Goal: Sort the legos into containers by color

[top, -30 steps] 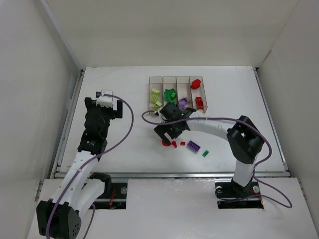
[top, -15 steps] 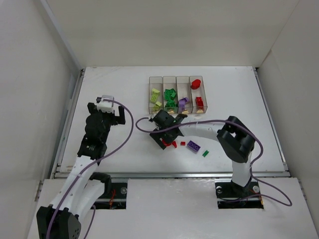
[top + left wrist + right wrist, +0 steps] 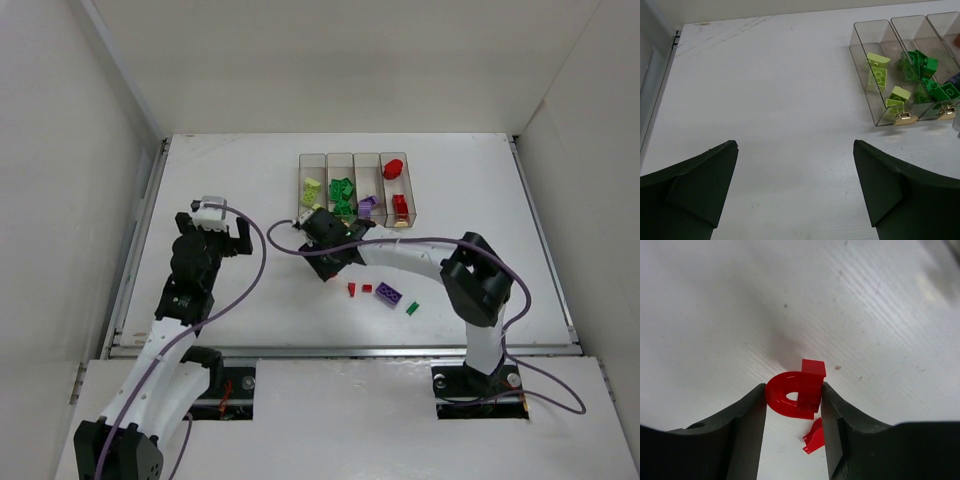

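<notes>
The right arm point(image 3: 470, 300) and left arm point(image 3: 185, 275) match: white tubular links point(image 3: 410, 255) between chunky black joint housings point(image 3: 482, 280), a purple cable point(image 3: 256, 238) trailing along each (the left also wears a small white block point(image 3: 210, 208) at its wrist). Gripper fingers point(image 3: 695, 185) are matte green-black wedges.

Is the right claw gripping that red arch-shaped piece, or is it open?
Shut on it. In the right wrist view, the right gripper has a finger pressed against each side of the red arch piece.

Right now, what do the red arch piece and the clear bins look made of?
The red arch: likely hard molded plastic, glossy; light glints on its curve. The bins: clear rigid plastic, possibly acrylic; bricks show through the walls.
</notes>
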Controlling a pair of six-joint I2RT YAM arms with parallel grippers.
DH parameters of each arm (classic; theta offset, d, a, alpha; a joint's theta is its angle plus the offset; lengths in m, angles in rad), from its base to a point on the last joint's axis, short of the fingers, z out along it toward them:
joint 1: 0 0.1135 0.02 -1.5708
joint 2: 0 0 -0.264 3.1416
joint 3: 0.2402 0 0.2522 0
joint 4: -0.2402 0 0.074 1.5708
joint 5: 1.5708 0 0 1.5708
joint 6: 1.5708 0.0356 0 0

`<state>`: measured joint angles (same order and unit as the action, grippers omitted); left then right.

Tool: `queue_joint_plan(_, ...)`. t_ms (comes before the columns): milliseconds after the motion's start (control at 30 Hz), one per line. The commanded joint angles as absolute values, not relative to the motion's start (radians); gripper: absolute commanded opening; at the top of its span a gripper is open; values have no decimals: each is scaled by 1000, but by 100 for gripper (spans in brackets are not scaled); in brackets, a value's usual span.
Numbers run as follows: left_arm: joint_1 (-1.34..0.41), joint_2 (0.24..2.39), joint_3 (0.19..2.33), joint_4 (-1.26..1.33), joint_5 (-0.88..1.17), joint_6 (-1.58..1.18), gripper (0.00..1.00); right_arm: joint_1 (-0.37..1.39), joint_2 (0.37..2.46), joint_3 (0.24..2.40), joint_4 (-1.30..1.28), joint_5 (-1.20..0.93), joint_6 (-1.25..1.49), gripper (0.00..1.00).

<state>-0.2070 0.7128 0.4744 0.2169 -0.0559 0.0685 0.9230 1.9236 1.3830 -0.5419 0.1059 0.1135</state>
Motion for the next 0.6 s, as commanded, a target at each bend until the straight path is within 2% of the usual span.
queue_joint_plan(0,-199,678,471,241,-46,41,99,888,1832,1482,-534,149,135,0)
queue_joint_plan(200,-169,692,451,250,-46,29,99,689,1809,1703,-601,150,144,0)
queue_joint_plan(367,-160,727,471,284,-8,29,99,394,1825,1753,-653,114,144,0)
queue_joint_plan(467,-160,738,471,293,5,29,99,278,1862,1753,-663,100,144,0)
queue_joint_plan(567,-160,761,462,293,27,29,99,249,1902,1763,-663,121,135,0)
